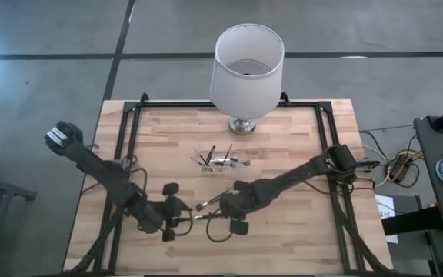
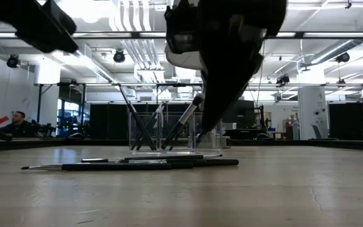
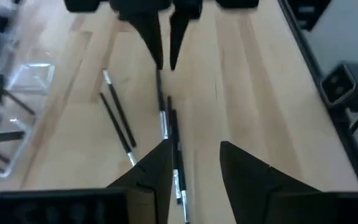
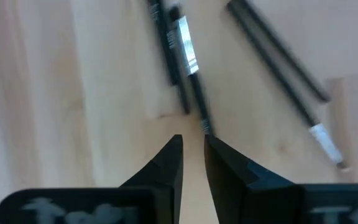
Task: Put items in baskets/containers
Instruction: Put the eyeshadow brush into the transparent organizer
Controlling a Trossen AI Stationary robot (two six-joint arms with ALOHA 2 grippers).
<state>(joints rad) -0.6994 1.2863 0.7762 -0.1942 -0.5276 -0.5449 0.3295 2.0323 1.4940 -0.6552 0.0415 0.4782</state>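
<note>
Near the table's front edge, five sticks [image 3: 169,127] lay loose while several stood in the clear holder [image 1: 220,162]; right gripper [image 4: 192,144] was nearly pressed together at one stick's tip, left gripper [image 3: 194,158] spread.

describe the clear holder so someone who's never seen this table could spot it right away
Start at the big white lampshade on its metal base at the table's far edge. Just in front of that base, mid-table, sits the small clear plastic holder. Unlike the loose sticks lying flat between the two grippers, it is see-through, with several dark sticks leaning in it.
</note>
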